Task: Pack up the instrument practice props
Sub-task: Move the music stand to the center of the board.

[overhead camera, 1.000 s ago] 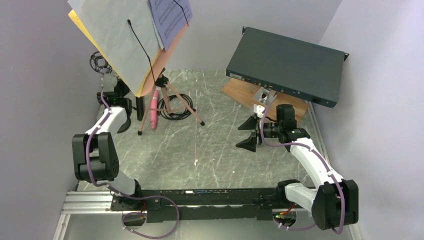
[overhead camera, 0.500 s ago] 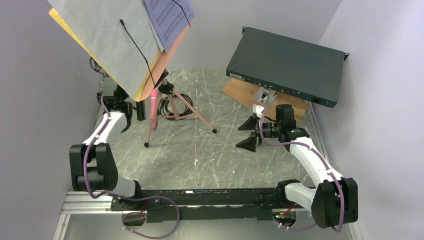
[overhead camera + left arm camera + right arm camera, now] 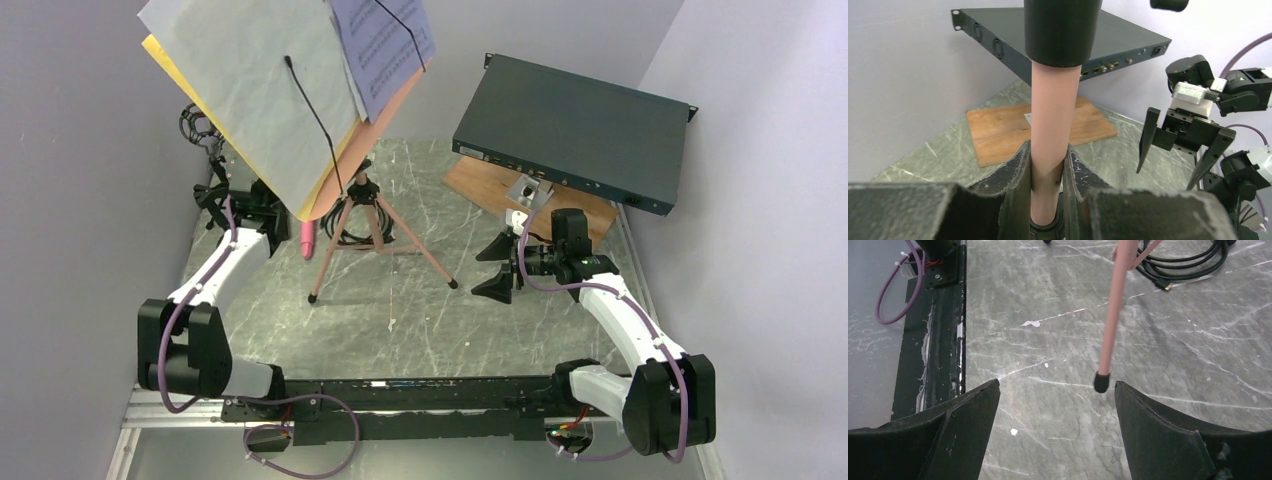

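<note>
From above, the music stand (image 3: 345, 190) is on the far half of the tabletop (image 3: 400, 320), a little left of centre, its tripod legs splayed. Its desk is loaded with pages (image 3: 260, 80) that lean toward the left wall. The left arm (image 3: 225, 265) reaches in under the desk, probably because the top-heavy stand is best steered from low down. A pink microphone (image 3: 306, 238) and a coiled cable (image 3: 340, 228) lie just behind the legs. A rack box (image 3: 575, 130) is held up above a wooden board (image 3: 490, 195) at the far right corner. The right gripper (image 3: 497, 267) hangs spread, just right of the middle.

In the left wrist view, the left gripper (image 3: 1048, 160) pinches the stand's pink stem (image 3: 1053, 115) below a black collar (image 3: 1062, 30).

In the right wrist view, the jaws stand wide and hold nothing. One leg's black foot (image 3: 1101, 382) shows between them, likely lined up so this arm can steady or fold the leg. Whether the foot touches the tabletop cannot be told.
</note>
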`<move>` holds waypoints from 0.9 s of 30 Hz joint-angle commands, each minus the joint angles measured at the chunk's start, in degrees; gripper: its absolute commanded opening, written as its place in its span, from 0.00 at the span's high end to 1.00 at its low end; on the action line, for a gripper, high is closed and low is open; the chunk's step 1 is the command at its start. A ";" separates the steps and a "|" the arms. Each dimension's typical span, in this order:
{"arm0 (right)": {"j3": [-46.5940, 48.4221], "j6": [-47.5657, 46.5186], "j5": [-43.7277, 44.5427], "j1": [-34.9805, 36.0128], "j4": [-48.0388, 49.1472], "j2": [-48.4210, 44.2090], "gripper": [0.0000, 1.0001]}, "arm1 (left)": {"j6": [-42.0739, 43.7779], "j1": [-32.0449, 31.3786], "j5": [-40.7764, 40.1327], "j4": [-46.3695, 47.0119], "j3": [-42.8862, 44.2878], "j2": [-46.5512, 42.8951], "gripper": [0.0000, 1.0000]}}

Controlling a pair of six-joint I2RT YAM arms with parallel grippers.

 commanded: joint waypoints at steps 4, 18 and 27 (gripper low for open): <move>2.16 -1.34 -0.67 -0.27 0.44 -0.09 0.12 | 4.06 -2.70 -3.60 -1.11 3.59 -8.61 1.00; 2.18 -1.99 -0.36 -0.65 0.05 0.06 0.12 | -2.69 -2.97 -4.16 7.85 4.62 -6.69 1.00; 2.41 -2.58 -0.11 -0.60 -0.42 0.43 0.12 | -8.29 -4.42 -0.01 18.83 4.96 -2.11 1.00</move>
